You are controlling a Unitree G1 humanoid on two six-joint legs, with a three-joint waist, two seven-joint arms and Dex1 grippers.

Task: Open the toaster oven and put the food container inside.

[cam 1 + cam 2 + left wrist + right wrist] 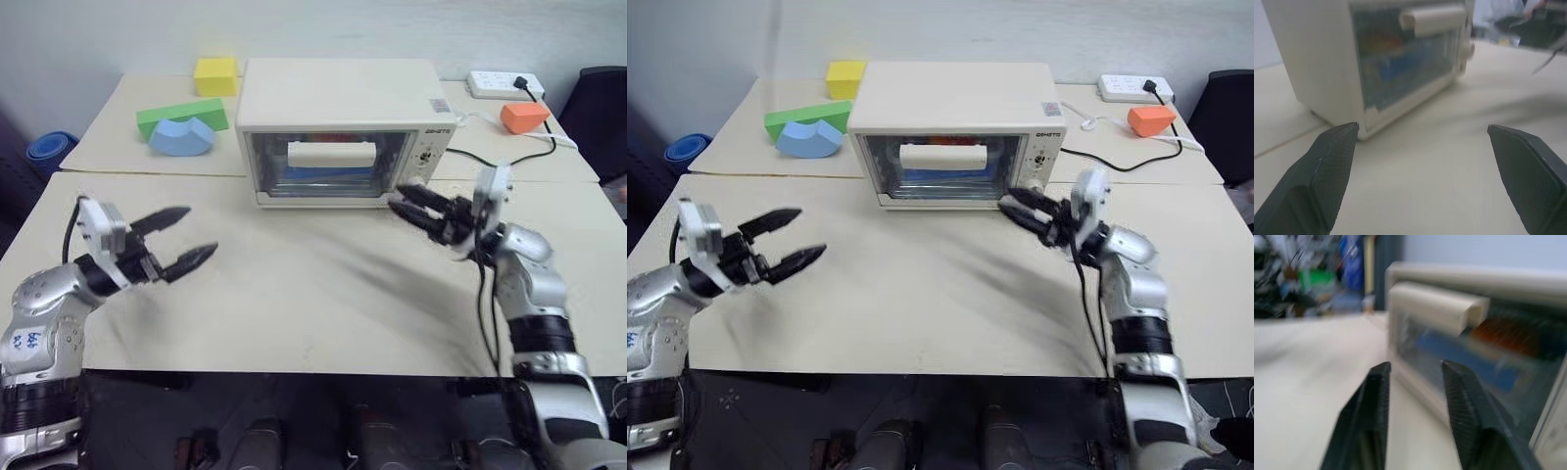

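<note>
2 left fingers (191, 211) spread wide and empty, left gripper (186, 238) well left of the oven (338, 127), right gripper (409, 204) slightly parted, holding nothing, tips just beside the oven's lower right front corner, oven door closed, container (328, 172) inside behind the glass.

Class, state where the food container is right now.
The food container sits inside the closed toaster oven, seen through its glass door behind the cream handle, at the table's far middle, in the head views.

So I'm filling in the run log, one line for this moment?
toaster oven: door shut | food container: inside | left gripper: open, empty | right gripper: part open, empty, near door
</note>
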